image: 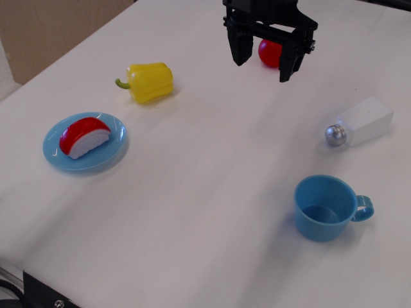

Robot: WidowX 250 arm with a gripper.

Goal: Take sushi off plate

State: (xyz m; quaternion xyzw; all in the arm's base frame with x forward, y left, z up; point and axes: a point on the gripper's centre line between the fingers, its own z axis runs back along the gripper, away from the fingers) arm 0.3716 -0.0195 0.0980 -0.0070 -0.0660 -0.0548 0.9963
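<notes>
Nearest the camera, at the near right, a blue cup [325, 207] stands upright on the white worktop [205, 212], its handle turned to the right and nothing inside it. Farther right, a white salt shaker [363, 121] lies tipped on its side, its metal cap pointing left. Neither stands between the arm and its job, so both read as bystanders.

At the left, the sushi [85, 136] rests on the light blue plate [114, 151], red top up and white base down. It sits a little left of the plate's middle, lying slantwise and wholly inside the rim. Its flanks are free, which should let fingers close across its width.

Just beyond the plate lies a yellow bell pepper [151, 81], stem pointing left, apart from the plate.

At the far side, right of centre, the black end effector [266, 58] hangs above the worktop with its fingers spread wide and nothing between them. A red ball [269, 53] shows through the gap, lying behind it. Well apart from the plate, it looks not yet to have begun its approach.
</notes>
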